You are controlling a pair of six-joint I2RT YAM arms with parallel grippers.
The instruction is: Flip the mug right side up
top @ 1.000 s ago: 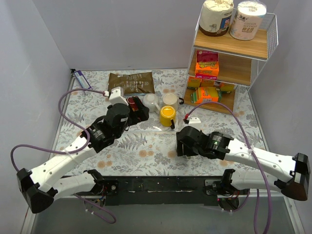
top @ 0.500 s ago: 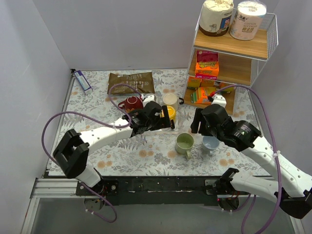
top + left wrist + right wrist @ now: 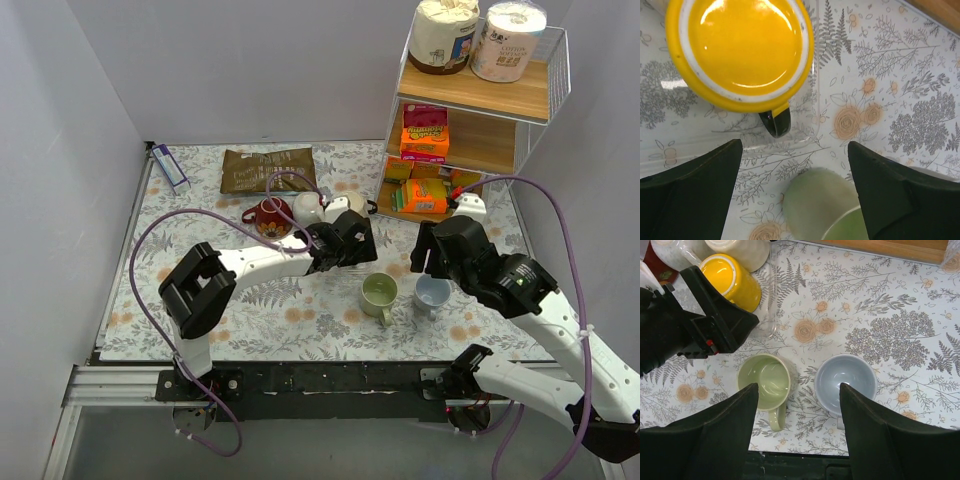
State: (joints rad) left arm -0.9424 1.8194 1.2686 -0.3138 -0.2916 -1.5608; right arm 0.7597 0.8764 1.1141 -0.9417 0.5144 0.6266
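A yellow mug [image 3: 740,47] with a black handle [image 3: 775,120] stands upside down, base up, in the middle of the table. It also shows in the right wrist view [image 3: 735,275]. My left gripper [image 3: 350,240] hovers open just above it and hides it in the top view. In the left wrist view, the left gripper [image 3: 795,185] has the mug's handle just ahead of its gap. My right gripper [image 3: 435,250] is open and empty, above a green mug [image 3: 765,382] and a blue mug [image 3: 846,382], both upright.
A red mug [image 3: 268,215] and two white mugs [image 3: 308,207] [image 3: 348,205] stand behind the yellow one. The green mug [image 3: 379,293] and blue mug [image 3: 432,293] sit near the front. A shelf rack [image 3: 470,110] stands back right. A brown packet [image 3: 268,168] lies at the back.
My left gripper has reached right, from beside the red mug to over the yellow mug. My right arm has drawn back to the right, uncovering the green and blue mugs.
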